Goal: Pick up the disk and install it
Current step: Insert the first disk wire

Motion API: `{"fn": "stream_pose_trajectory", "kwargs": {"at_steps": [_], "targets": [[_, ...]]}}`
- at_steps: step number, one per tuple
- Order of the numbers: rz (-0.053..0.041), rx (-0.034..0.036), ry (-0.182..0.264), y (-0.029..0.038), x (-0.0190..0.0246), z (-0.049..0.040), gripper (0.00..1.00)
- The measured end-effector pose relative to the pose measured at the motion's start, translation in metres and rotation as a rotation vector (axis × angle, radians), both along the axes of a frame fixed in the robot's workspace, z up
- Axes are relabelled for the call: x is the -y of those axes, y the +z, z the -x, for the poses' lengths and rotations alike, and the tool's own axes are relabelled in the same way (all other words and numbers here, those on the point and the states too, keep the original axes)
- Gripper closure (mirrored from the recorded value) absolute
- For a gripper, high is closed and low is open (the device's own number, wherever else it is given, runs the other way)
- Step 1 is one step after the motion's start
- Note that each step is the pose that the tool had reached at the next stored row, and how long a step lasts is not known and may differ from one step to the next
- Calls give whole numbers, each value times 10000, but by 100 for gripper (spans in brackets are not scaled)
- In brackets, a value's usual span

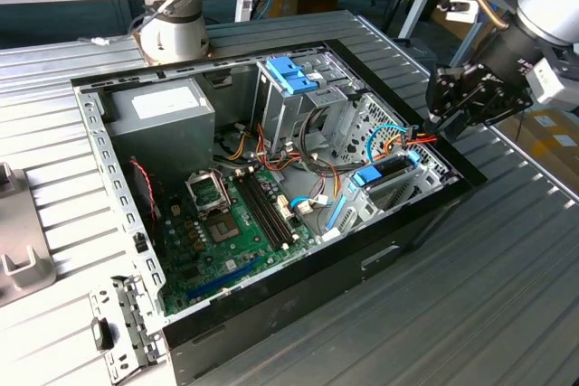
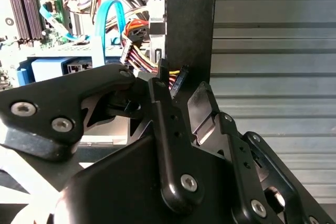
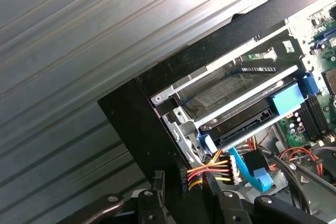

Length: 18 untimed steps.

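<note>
The black pincer [image 1: 441, 117], seemingly empty and open, hovers beside the dark flat blue-railed disk [image 3: 231, 95]; it risks snagging the coloured cables [image 3: 210, 174].

table [image 1: 507, 250]: ribbed matt grey metal | case [image 3: 136, 124]: glossy black | disk [image 3: 231, 90]: dull metal, blue plastic rails

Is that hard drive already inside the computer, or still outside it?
Inside. The disk stands on edge in its bay at the case's corner, blue rails along its edges.
</note>
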State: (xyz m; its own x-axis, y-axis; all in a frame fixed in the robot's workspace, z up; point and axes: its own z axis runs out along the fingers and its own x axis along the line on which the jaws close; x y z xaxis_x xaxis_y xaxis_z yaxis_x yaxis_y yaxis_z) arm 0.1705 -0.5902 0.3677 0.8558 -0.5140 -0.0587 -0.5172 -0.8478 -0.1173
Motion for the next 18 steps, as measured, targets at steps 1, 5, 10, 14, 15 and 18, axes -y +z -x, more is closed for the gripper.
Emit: {"fn": "stream_pose_trajectory", "kwargs": {"at_steps": [1, 5, 10, 14, 15, 18], "targets": [[-1, 0, -51, -5, 0, 0, 58], [-1, 0, -356, -25, 0, 0, 58], [-3, 1, -456, -33, 10, 10, 58], [-1, 1, -455, -34, 46, 13, 58], [-1, 1, -456, -35, 50, 13, 58], [-1, 1, -455, -38, 64, 13, 58]]}}
